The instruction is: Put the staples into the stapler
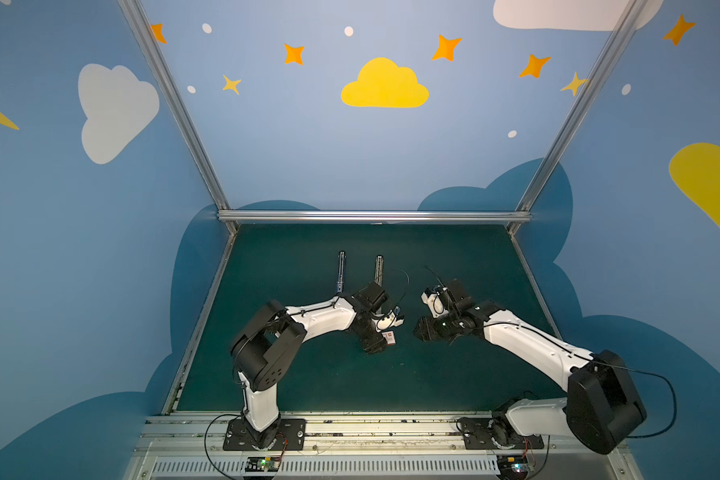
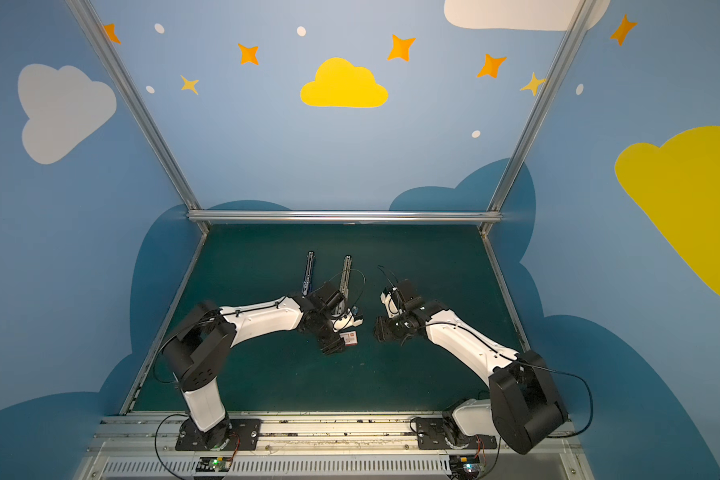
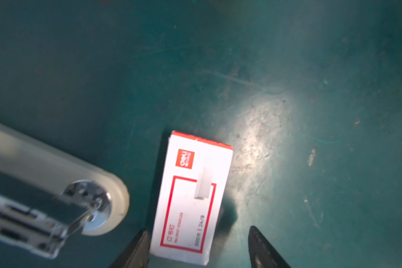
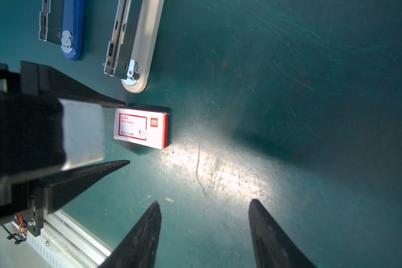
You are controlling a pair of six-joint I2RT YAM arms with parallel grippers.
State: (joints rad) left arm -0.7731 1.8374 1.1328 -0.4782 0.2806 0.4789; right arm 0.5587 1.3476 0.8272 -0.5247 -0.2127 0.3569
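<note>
Box (image 3: 190,197) lies flat mid-counter, shut, just beside stapler (image 3: 37,155). My left end effector (image 3: 199,229) wide, straddling it; right end effector (image 4: 204,201) wide, empty. Light, crushable card, I judge: pinch long sides gently.

Two staplers: one blue stapler (image 4: 73,27), one beige stapler (image 4: 146,34) — plus one white-and-red staple box (image 4: 139,127), one left arm (image 1: 325,320), one right arm (image 1: 528,338).

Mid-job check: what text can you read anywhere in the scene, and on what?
"deli": white on a red square, on the staple box top face.
"订书钉": red, same face.
"500" and "24/": black, the characters after each unclear.
Small red line beside the Chinese: too blurred.
Blue stapler, beige stapler: no text seen.
</note>
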